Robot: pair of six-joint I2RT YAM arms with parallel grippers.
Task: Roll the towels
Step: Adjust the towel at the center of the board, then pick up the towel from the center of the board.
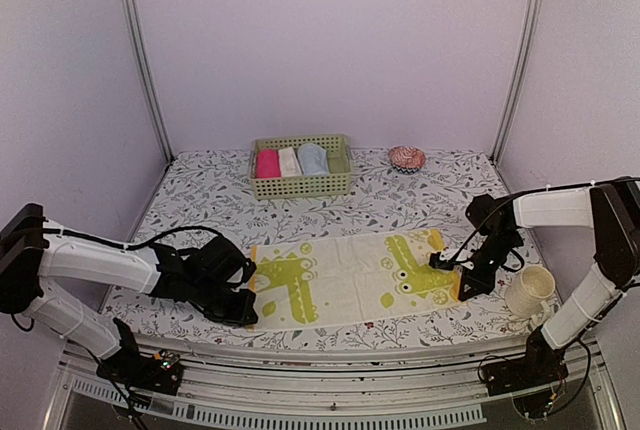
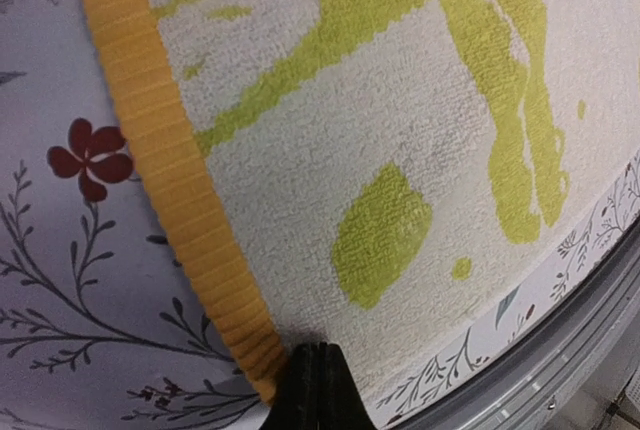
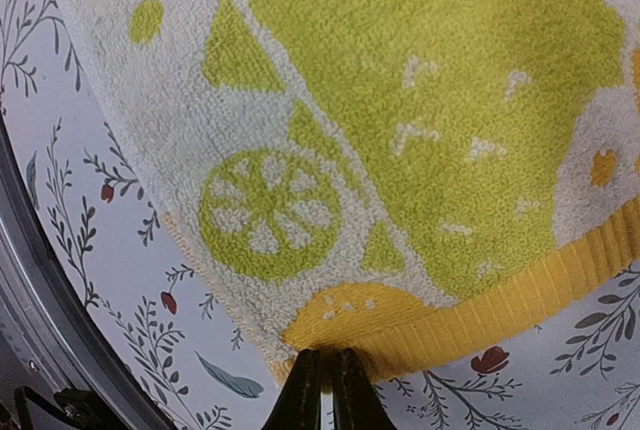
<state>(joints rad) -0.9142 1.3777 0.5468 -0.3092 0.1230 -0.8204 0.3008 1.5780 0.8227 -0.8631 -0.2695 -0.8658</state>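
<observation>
The yellow-green towel lies flat and spread out near the table's front, cream with green prints and an orange hem. My left gripper is at its near left corner. In the left wrist view the jaws are pressed together on the corner of the towel, by the orange hem. My right gripper is at the towel's right end. There the jaws pinch the yellow hem of the towel. The light blue towel sits rolled in the basket.
A green basket at the back holds a pink roll and a cream-white roll beside the blue one. A pink patterned object lies at the back right. A cream cup stands by the right arm. The table's front edge runs close to the towel.
</observation>
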